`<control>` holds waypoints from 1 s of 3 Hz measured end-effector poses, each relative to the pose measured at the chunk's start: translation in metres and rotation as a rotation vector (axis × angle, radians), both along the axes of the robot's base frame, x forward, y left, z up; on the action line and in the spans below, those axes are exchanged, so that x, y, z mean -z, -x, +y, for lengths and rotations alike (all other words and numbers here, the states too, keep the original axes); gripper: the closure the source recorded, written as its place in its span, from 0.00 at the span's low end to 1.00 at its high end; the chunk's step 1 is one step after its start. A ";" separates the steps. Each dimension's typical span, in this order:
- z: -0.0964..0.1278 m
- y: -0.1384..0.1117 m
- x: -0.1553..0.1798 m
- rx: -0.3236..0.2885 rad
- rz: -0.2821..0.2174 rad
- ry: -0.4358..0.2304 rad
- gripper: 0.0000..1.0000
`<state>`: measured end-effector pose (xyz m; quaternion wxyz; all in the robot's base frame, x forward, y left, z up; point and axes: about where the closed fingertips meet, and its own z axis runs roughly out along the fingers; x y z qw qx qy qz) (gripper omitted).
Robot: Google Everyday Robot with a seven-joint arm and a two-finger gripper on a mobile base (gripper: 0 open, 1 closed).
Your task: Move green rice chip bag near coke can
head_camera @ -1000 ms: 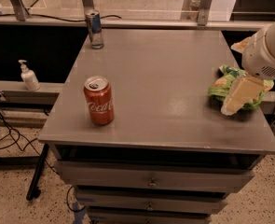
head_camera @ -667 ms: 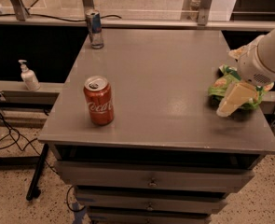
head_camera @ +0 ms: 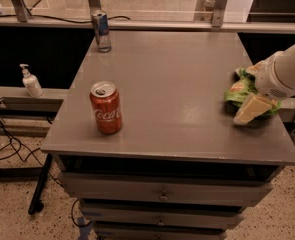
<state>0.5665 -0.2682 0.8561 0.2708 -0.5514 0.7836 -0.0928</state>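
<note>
The green rice chip bag (head_camera: 235, 91) lies crinkled on the grey cabinet top (head_camera: 177, 79) near its right edge. My gripper (head_camera: 252, 89) comes in from the right and sits over the bag. It is open, with one cream finger (head_camera: 249, 109) on the near side of the bag and the other on the far side. The bag's right part is hidden behind the gripper. The red coke can (head_camera: 106, 107) stands upright near the front left of the top, far to the left of the bag.
A slim blue-and-silver can (head_camera: 102, 30) stands at the back left corner. A white pump bottle (head_camera: 31, 81) sits on a lower ledge to the left. Cables hang at the lower left. Drawers are below the front edge.
My gripper has come down and a little left onto the bag, so its fingers now straddle it. The bag and both cans have not moved.
</note>
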 end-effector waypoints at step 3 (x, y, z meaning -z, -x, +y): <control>0.009 -0.008 -0.012 -0.054 -0.032 0.015 0.88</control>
